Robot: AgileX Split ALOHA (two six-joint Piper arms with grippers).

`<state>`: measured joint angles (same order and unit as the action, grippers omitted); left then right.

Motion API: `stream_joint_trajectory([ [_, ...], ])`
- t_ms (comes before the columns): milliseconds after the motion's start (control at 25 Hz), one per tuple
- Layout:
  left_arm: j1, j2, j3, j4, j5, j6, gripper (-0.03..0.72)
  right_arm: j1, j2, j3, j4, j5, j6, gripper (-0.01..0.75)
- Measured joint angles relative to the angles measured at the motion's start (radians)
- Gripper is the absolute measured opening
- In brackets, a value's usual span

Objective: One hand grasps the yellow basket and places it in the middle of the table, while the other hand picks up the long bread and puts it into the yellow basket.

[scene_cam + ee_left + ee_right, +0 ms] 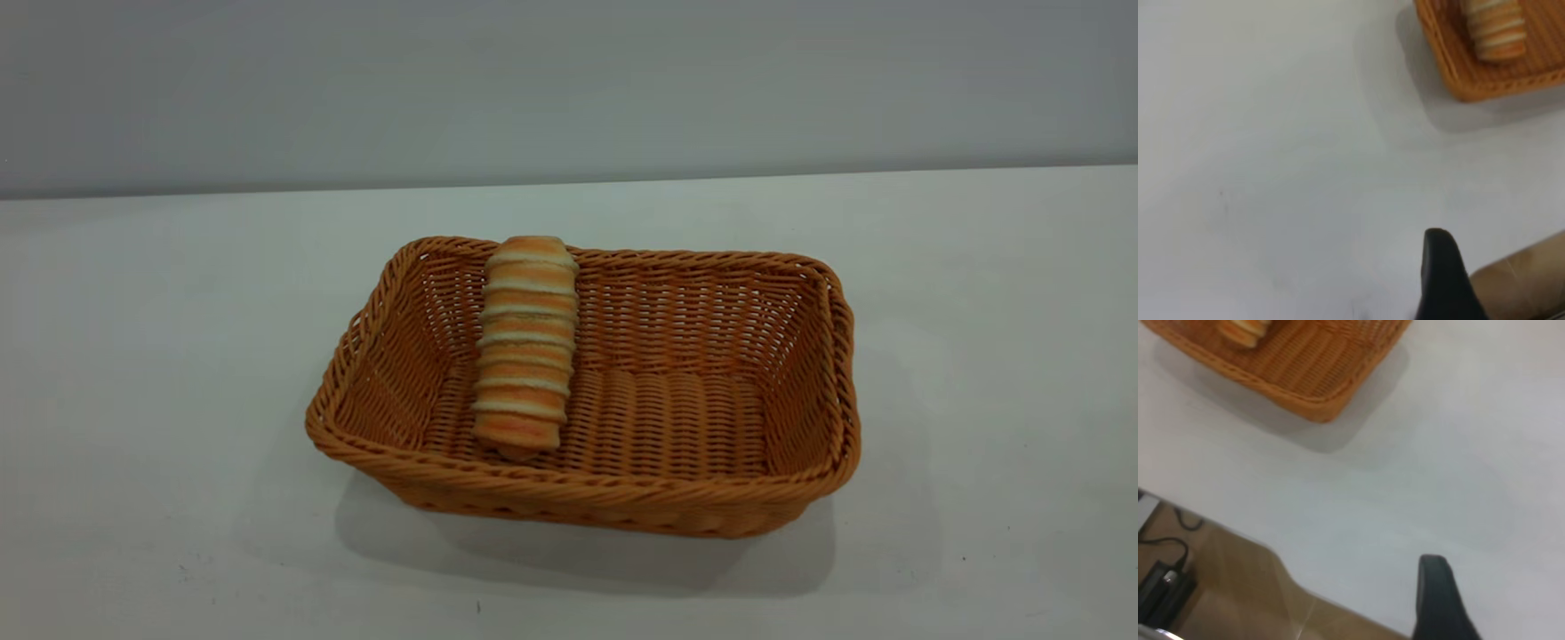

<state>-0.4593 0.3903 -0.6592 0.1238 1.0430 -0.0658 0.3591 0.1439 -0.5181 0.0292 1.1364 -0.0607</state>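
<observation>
The yellow basket [622, 493] stands on the white table [178, 356] at its middle. The long bread [526, 342] lies inside it at the left, its far end propped on the back rim and its near end on the basket floor. Neither gripper shows in the exterior view. In the left wrist view my left gripper [1441, 280] is a black tip near the table's edge, well clear of the basket [1471, 80] and bread [1498, 30]. In the right wrist view my right gripper [1437, 600] is likewise far from the basket [1311, 380] and bread [1245, 330].
A grey wall [569, 89] rises behind the table. The table's front edge and brown floor [1525, 280] show in the left wrist view. In the right wrist view the floor [1238, 587] has black cables [1165, 573] on it.
</observation>
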Motion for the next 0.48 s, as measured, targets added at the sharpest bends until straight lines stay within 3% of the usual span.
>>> stream_joint_trajectory([
  [480,0.0,-0.303,0.137,0.001,0.066,-0.017,0.486,0.0,-0.127,0.045,-0.029,0.0,0.031,0.49],
])
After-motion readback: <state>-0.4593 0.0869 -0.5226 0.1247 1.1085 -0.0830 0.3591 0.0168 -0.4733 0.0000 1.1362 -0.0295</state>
